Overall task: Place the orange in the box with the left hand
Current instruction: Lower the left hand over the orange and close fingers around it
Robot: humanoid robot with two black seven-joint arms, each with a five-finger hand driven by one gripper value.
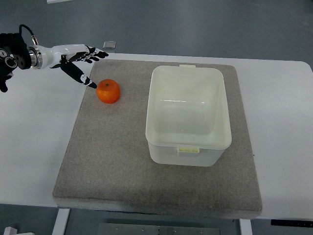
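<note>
**Orange not yet grasped; box empty**

The orange [108, 91] is seen resting on the grey mat [112, 161], near the mat's far left corner and well apart from the box [189, 151]. It has not been lifted. The left hand [78, 59] is held just beside the orange, on its far left side, with the arm entering from the picture's left edge. The fingers [94, 54] are extended and spread, and nothing is held in them. The thumb [77, 74] is angled down toward the fruit, its dark tip at or very close to the orange's edge; whether contact is made cannot be told from this view.

Progress is judged as early: the approach appears nearly complete, while grasp, lift, carry and release are all left to be done.

The box is a white, translucent, open-topped container standing on the right half of the mat. No lid is seen on it. Its interior is visible to the bottom and nothing is contained in it. The mat lies on a white table [34, 142].

The right hand is not in view.
</note>
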